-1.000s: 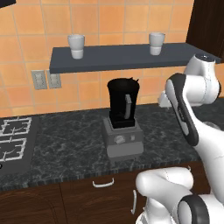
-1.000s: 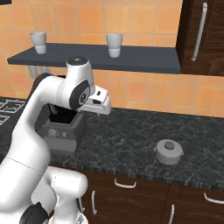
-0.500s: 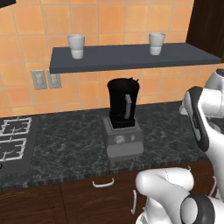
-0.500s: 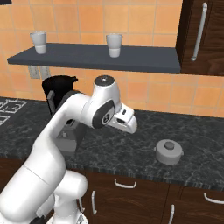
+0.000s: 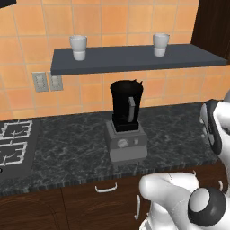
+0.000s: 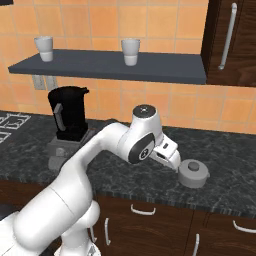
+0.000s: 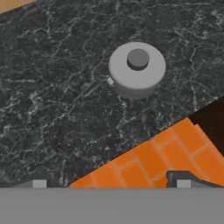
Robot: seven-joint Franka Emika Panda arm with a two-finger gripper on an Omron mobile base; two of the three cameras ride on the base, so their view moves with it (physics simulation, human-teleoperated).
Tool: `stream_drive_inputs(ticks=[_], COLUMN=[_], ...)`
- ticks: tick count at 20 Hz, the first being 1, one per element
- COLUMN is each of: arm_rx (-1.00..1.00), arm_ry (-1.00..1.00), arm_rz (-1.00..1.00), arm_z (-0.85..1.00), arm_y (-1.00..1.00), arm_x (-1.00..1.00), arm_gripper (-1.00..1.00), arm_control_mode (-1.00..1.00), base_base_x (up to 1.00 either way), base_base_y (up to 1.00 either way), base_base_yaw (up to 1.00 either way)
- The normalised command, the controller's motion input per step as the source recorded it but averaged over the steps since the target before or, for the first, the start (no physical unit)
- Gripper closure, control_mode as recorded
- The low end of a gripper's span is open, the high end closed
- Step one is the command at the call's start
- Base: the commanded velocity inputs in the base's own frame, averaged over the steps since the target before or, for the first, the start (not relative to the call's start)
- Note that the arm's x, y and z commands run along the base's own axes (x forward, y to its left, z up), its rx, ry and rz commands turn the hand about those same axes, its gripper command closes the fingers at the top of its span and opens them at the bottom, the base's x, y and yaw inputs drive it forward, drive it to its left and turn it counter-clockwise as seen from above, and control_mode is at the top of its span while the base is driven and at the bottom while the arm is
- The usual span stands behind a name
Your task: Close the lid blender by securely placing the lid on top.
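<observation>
The blender is a tall black jar with a grey handle strip, standing on a boxy grey base with a dial; its top is open. From the right base view the blender stands at the left of the counter. The grey round lid with a knob lies on the dark counter far to its right. My gripper hangs just left of the lid, slightly above the counter. In the hand view the lid lies ahead of the open gripper, whose fingertips stand wide apart with nothing between them.
Two white cups stand on the dark wall shelf above the blender. A stove is at the counter's left end. A dark cabinet hangs at the right. The counter's front edge runs just below the lid.
The arm has swung from in front of the blender to the right and down, bringing the hand close beside the lid. Blender and lid have not moved.
</observation>
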Motion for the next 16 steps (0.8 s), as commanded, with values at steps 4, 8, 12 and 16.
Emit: stream_drive_inputs(ticks=[4, 8, 12, 16], arm_rx=[0.0, 0.0, 0.0, 0.0], arm_ry=[0.0, 0.0, 0.0, 0.0], arm_rz=[-0.02, 0.0, 0.0, 0.0], arm_z=[-0.27, -0.18, -0.09, -0.04], arm_y=[-0.6, -0.47, -0.38, -0.28], arm_x=[0.22, 0.27, 0.32, 0.37], arm_gripper=[-1.0, -1.0, -1.0, -1.0], arm_control_mode=[-1.0, -1.0, -1.0, -1.0], base_base_x=[0.0, 0.0, 0.0, 0.0], base_base_y=[0.0, 0.0, 0.0, 0.0], base_base_yaw=[0.0, 0.0, 0.0, 0.0])
